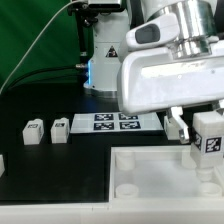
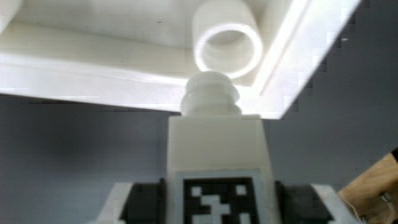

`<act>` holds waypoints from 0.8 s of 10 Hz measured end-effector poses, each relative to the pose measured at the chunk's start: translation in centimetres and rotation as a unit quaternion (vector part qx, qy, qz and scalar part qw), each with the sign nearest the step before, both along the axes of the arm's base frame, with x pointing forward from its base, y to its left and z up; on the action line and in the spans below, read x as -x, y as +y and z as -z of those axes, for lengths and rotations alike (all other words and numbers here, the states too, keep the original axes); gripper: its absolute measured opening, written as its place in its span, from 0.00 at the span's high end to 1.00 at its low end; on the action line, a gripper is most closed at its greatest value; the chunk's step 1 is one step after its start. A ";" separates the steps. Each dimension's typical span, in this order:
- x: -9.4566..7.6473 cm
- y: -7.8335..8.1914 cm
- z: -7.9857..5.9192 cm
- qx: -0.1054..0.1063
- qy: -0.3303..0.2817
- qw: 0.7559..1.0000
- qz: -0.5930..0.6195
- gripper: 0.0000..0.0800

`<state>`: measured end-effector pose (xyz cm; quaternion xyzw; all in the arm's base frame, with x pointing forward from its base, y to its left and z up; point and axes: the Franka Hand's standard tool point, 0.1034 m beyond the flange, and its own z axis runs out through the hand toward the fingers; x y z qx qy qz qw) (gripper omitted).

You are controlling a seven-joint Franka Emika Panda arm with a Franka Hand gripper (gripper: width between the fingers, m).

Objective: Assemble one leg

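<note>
My gripper [image 1: 207, 128] is shut on a leg [image 1: 210, 143], a small white block with a black-and-white tag, and holds it upright over the right side of the large white tray [image 1: 150, 180]. In the wrist view the leg [image 2: 219, 150] stands between my fingers [image 2: 139, 205], tag facing the camera. Its rounded tip points at a round corner socket [image 2: 230, 45] of the tray [image 2: 107, 70], just short of it. Two more legs [image 1: 35, 131] [image 1: 60, 130] lie on the black table at the exterior view's left.
The marker board [image 1: 112, 122] lies flat behind the tray. Another white part [image 1: 2, 163] shows at the exterior view's left edge. The arm's white base [image 1: 105, 50] stands at the back, with a cable running from it.
</note>
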<state>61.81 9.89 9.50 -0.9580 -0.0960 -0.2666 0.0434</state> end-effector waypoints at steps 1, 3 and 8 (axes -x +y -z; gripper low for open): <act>0.0 0.1 -0.1 0.000 0.002 1.000 -0.001 0.64; 0.1 0.1 0.0 0.000 0.003 1.000 -0.001 0.64; 0.7 1.5 1.8 -0.004 -0.001 1.000 -0.009 0.64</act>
